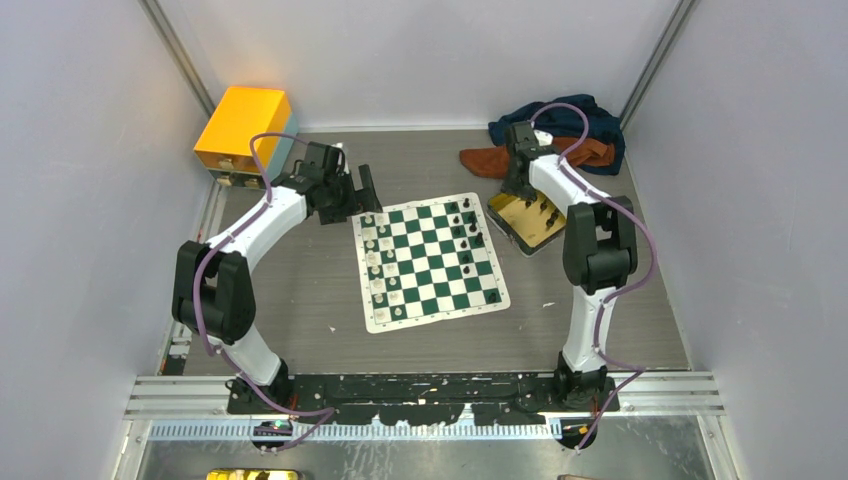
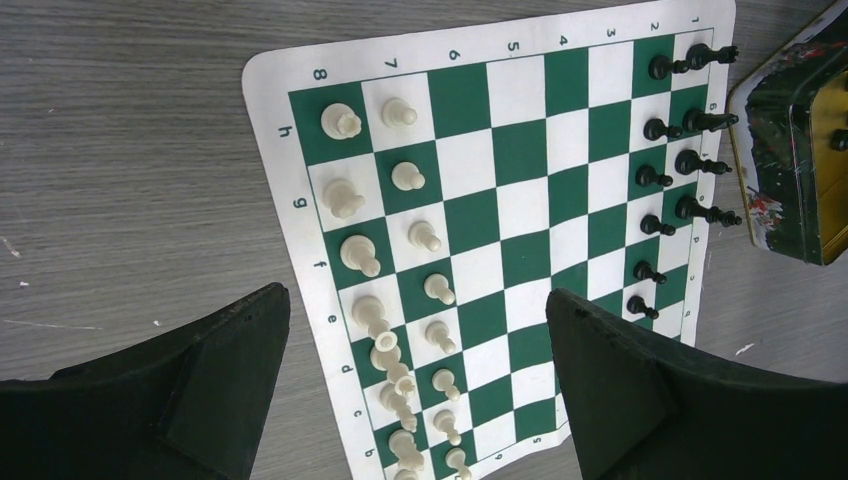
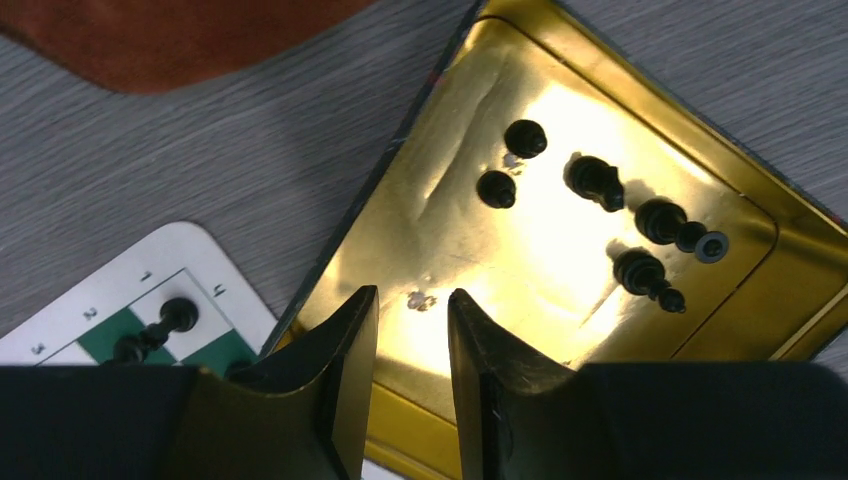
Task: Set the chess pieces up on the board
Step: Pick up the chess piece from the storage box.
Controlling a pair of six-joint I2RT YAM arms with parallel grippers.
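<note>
The right end effector (image 3: 410,302), half-open & empty, hovers over the gold tin (image 3: 440,205) w/ a few black pieces (image 3: 595,180), beside the far right corner of the board (image 1: 440,272), mid-bench. The left end effector (image 2: 415,295) gapes, empty. Best to centre on one piece & descend straight.

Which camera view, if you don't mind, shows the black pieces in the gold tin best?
The right wrist view: it looks straight into the gold tin, where the black pieces stand apart clearly. The top external view shows them as tiny dark specks; the left wrist view catches only the tin's outer wall and a strip of its inside.
</note>
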